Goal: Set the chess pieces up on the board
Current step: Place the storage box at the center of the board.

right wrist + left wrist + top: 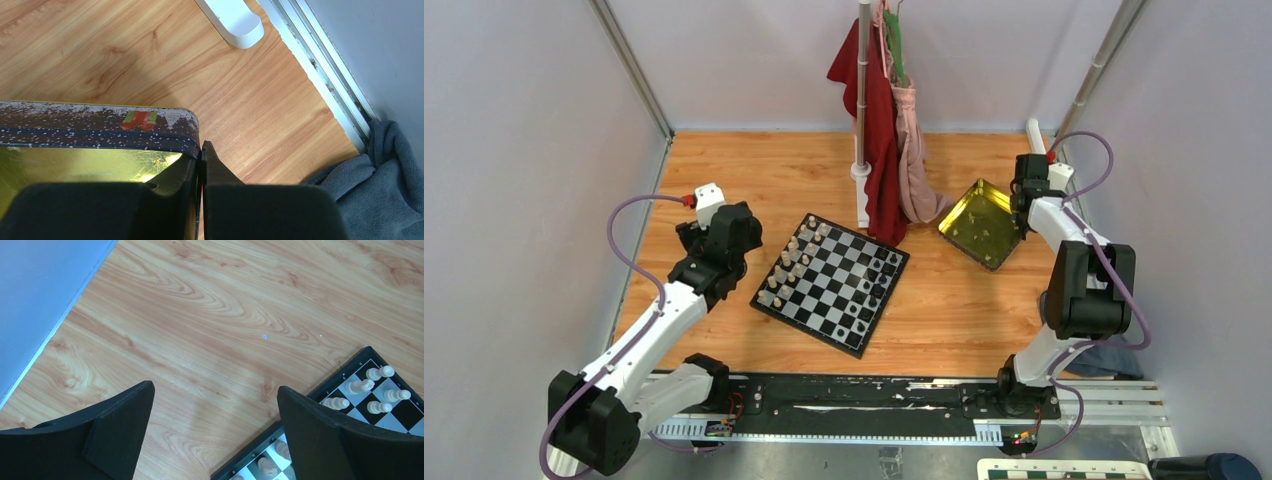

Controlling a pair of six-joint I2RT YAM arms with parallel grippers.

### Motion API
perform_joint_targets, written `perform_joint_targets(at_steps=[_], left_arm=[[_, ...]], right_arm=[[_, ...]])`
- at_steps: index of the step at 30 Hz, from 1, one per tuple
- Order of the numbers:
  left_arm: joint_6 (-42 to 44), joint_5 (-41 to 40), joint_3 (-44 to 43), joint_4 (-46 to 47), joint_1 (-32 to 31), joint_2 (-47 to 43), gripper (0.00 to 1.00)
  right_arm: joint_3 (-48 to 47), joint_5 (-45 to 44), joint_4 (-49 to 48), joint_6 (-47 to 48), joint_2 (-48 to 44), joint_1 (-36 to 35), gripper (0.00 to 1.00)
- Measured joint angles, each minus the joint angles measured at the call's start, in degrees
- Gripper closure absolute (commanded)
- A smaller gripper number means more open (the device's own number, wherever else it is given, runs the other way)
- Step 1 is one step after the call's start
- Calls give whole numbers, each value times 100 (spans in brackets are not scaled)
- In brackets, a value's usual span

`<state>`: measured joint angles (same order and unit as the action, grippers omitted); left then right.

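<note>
Right fingers [201,176]: closed narrow on the side wall of the gold tin tray [100,132], with one finger inside the tray and one outside. The top view shows the tray [979,225] open side up and well apart from the board. I judge this rim grip is meant for tipping or carrying the tray. I cannot tell whether anything remains inside it.

Left fingers [215,392]: spread wide and holding nothing. They hover above bare counter [210,305], just beside the near-left corner of the board [325,390]. This reads as a standby position.

Task items: the board [832,285] lies flat and skewed at mid-counter. The black chess pieces [879,275] stand on the board along its right side. The cream pieces [789,262] stand in two rows along its left side.

Count:
- Arms: two.
- Board: one.
- Tray: one.
- Cream pieces: at least seven show in the left wrist view, and others are hidden by a finger.
- Black pieces: too small to count from above, so I cannot confirm that the set is complete.

Beyond these, a grey cloth [385,190] lies at the counter's right edge.
</note>
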<state>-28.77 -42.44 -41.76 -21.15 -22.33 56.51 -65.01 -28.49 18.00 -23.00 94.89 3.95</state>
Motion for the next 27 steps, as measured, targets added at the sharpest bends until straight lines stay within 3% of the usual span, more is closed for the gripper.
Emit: perform_joint_targets(at_steps=[18, 21, 27], left_arm=[[-48, -66, 168, -234, 0, -356, 0], [-92, -72, 308, -232, 0, -435, 0], [-192, -114, 553, -197, 0, -549, 0]], right_arm=[[136, 153, -46, -291, 295, 57, 86], [164, 153, -42, -295, 337, 59, 79], [166, 155, -72, -308, 365, 59, 73]])
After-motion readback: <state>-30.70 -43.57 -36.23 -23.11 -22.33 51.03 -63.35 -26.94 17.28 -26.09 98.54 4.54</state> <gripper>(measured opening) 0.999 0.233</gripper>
